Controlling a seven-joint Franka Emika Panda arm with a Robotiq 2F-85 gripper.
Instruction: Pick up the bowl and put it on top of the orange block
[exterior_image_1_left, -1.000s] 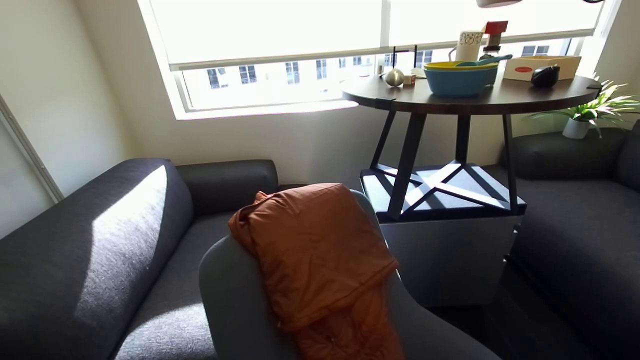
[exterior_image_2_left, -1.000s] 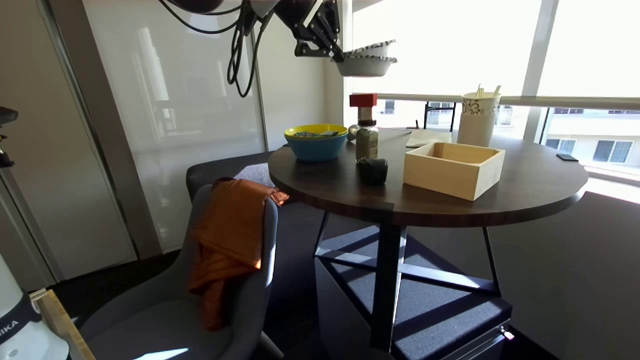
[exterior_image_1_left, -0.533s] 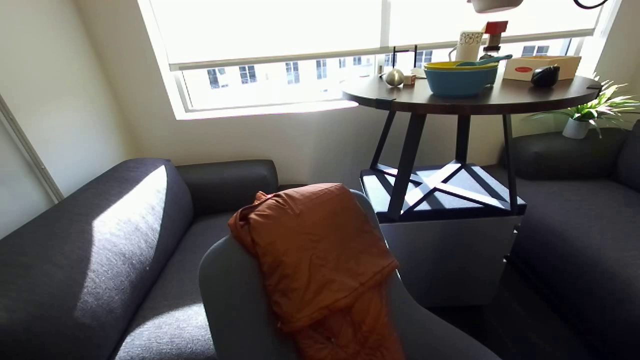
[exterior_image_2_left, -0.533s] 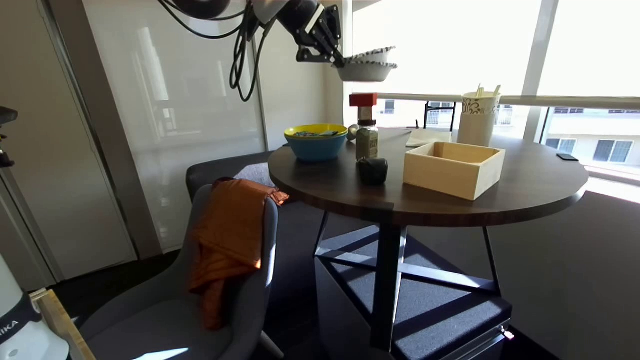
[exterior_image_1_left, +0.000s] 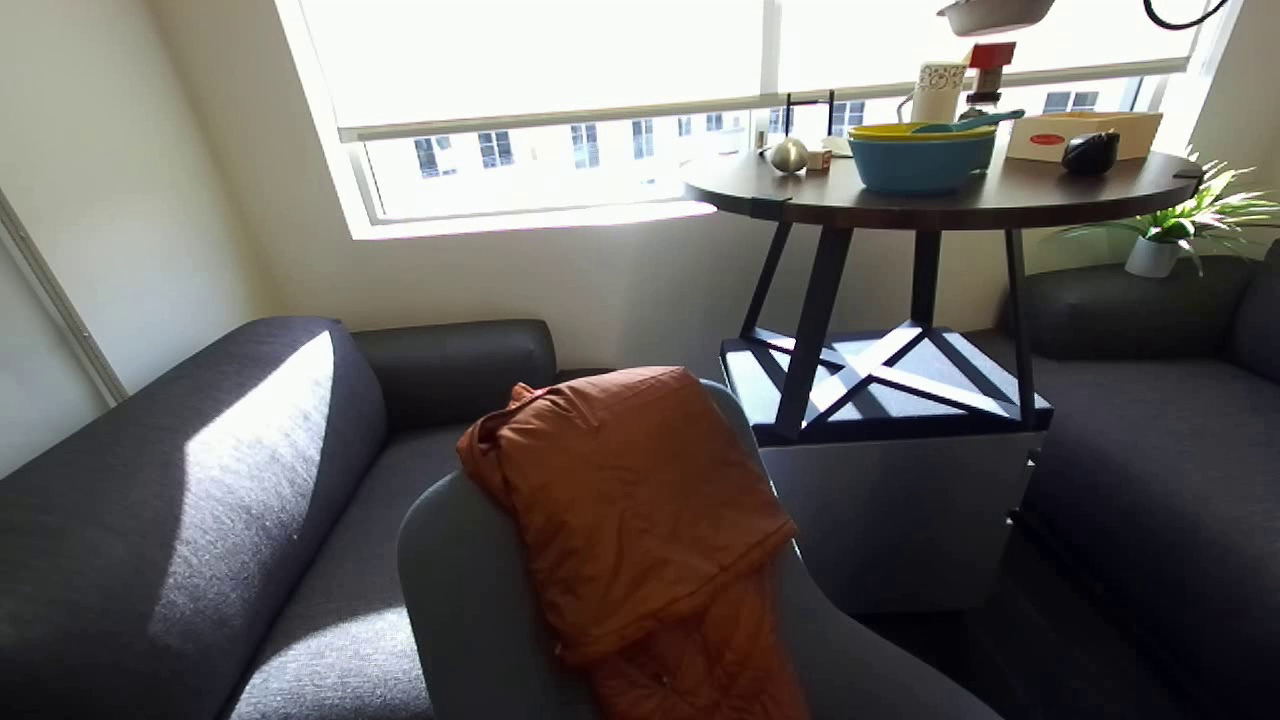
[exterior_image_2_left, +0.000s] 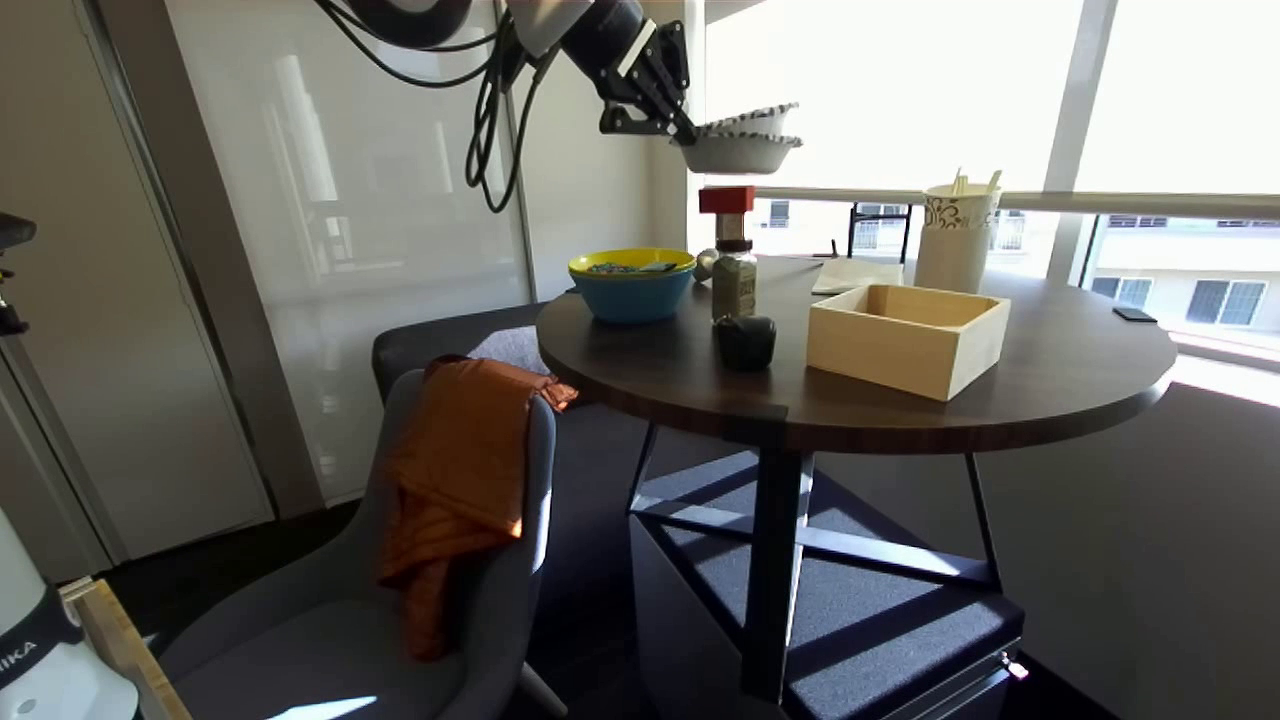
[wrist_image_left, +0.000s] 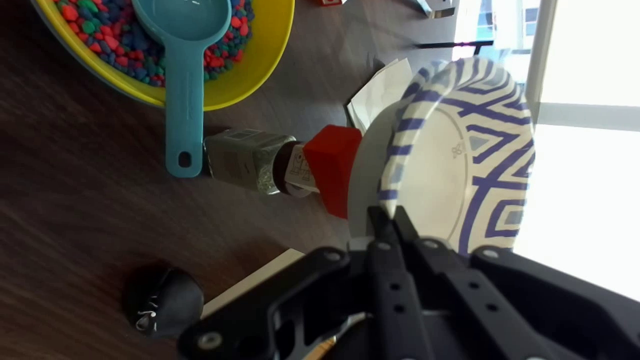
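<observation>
Black jaws, nearly together, pinch the bowl (wrist_image_left: 435, 172) by its rim.

In an exterior view we log blown-out window (exterior_image_1_left: 690, 60) glare at twelve o'clock, hard sunlight on the sofa (exterior_image_1_left: 215, 500) at nine; wrist view: hand (wrist_image_left: 390, 215) blurred.

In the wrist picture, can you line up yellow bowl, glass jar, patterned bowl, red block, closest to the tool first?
1. Patterned bowl: gripped by the tool
2. Red block: near the middle
3. Glass jar: farther left
4. Yellow bowl: top left corner
</observation>
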